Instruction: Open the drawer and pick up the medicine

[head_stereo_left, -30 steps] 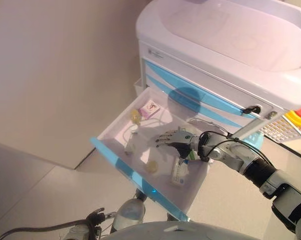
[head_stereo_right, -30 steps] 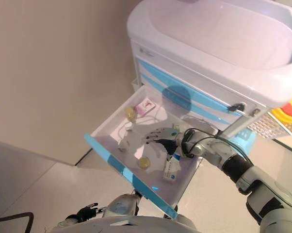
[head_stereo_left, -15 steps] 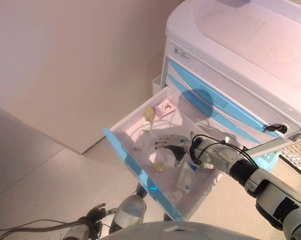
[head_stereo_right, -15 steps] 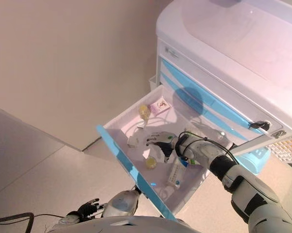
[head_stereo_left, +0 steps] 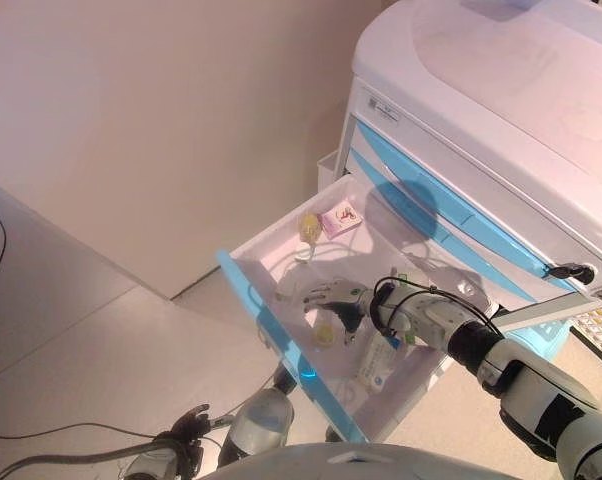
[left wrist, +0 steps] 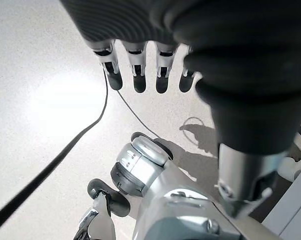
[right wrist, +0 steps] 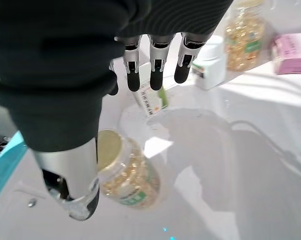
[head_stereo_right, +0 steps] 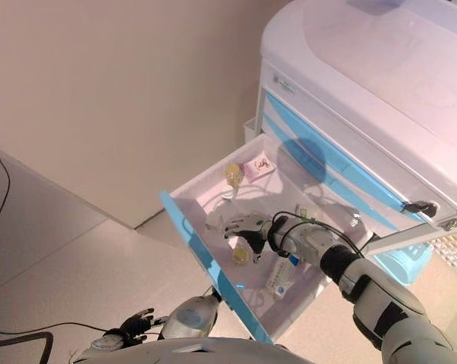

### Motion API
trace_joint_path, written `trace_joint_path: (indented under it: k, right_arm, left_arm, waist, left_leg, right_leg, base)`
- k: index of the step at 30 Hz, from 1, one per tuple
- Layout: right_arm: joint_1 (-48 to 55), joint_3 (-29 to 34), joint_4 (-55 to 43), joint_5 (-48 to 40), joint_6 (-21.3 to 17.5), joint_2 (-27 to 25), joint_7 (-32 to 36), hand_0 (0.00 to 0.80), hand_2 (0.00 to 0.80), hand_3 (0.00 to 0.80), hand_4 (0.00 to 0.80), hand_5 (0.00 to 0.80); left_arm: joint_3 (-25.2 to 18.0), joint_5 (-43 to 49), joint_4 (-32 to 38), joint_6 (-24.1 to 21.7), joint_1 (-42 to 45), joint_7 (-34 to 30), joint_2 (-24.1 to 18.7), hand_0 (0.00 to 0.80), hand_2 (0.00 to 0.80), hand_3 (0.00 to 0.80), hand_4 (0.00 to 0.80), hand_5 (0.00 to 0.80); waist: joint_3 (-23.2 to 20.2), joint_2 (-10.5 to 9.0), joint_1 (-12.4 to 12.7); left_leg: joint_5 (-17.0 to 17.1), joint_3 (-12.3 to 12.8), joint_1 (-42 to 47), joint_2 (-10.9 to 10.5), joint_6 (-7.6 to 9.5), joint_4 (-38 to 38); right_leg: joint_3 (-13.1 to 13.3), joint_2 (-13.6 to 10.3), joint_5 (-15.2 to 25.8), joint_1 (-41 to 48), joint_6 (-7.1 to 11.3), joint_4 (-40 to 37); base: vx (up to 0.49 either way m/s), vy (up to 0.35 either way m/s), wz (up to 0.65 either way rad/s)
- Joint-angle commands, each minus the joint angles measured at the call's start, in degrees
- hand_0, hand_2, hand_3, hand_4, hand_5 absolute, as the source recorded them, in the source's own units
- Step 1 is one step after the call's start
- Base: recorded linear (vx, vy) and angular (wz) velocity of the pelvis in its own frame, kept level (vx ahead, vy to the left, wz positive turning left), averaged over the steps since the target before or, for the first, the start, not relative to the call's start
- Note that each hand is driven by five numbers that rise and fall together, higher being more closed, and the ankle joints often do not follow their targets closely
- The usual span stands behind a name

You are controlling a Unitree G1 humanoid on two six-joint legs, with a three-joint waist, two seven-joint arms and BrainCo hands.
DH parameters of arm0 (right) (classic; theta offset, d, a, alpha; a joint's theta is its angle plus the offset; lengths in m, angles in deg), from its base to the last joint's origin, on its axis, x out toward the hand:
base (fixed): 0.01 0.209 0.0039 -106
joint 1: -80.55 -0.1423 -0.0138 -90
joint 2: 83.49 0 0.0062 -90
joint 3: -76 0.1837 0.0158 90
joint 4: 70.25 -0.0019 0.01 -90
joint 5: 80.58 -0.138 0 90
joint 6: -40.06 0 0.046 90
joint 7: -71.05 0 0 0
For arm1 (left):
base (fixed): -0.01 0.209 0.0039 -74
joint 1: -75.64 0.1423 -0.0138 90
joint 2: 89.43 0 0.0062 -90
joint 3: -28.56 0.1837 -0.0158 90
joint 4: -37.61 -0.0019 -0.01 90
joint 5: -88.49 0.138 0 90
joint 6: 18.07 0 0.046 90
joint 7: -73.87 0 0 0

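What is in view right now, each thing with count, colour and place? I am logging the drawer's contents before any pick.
Cart: one, white with blue-fronted drawers, by the wall.
Open drawer: one, white with blue front, pulled out.
Clear bottles of yellow capsules: two, one under the right hand, one at the back.
White bottle: one, beside the back capsule bottle.
Pink box: one, back corner.
White box: one, lying near the arm.
Right hand: open, over the drawer.
Left hand: open, low above the floor.
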Motion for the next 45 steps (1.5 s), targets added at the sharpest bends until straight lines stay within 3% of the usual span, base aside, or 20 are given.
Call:
trace_joint_path:
  k: [1, 13, 39, 45]
  right_arm:
    - [-3.2, -3.3, -1.7, -2.8, -2.0, 1.1, 0.4, 0.0, 0.0, 0.0, 0.0, 0.0]
    - [-2.6, -4.1, -1.5, -2.8, -2.7, 1.6, 1.0, 0.0, 0.0, 0.0, 0.0, 0.0]
    - [-0.8, -4.2, 0.2, 0.7, -0.4, 2.7, -1.2, 0.0, 0.0, 0.0, 0.0, 0.0]
    - [-0.7, -4.2, 0.9, 1.6, -0.4, 3.1, -1.8, 0.232, 0.232, 0.232, 0.232, 0.232]
  left_arm:
    - [0.5, 2.3, -0.5, -1.3, 0.1, -0.2, -2.0, 0.0, 0.0, 0.0, 0.0, 0.0]
    - [0.7, 2.4, -0.1, -1.5, 0.4, 0.0, -1.9, 0.0, 0.0, 0.0, 0.0, 0.0]
    - [0.6, 2.7, 0.5, -2.1, 1.0, -0.3, -1.9, 0.0, 0.0, 0.0, 0.0, 0.0]
    - [0.7, 2.0, 0.6, -2.1, 1.0, -0.3, -1.8, 0.0, 0.0, 0.0, 0.0, 0.0]
  waist:
    - [-0.3, -1.57, 1.3]
    - [-0.5, -1.58, 1.5]
    - [0.2, -0.96, 2.0]
    - [0.3, -0.91, 2.1]
  left_leg:
    - [-4.1, 0.8, 1.7, -2.0, 0.36, -0.7]
    - [-3.9, 0.3, 1.9, -1.9, 0.17, -1.1]
    - [-3.6, -0.8, 1.6, -2.0, 0.43, -1.1]
    - [-3.6, -1.0, 1.5, -2.0, 0.49, -1.0]
  right_leg:
    - [3.3, -2.3, 1.4, -1.2, 0.66, 2.5]
    - [2.9, -2.2, 1.2, -0.9, 0.67, 2.4]
    - [2.5, -2.2, 0.9, -1.0, 0.59, 2.8]
    - [2.5, -2.2, 0.8, -1.1, 0.57, 3.0]
  base:
    - [0.0, 0.0, 0.0]
    - [0.0, 0.0, 0.0]
    - [0.0, 0.0, 0.0]
    - [0.0, 0.0, 0.0]
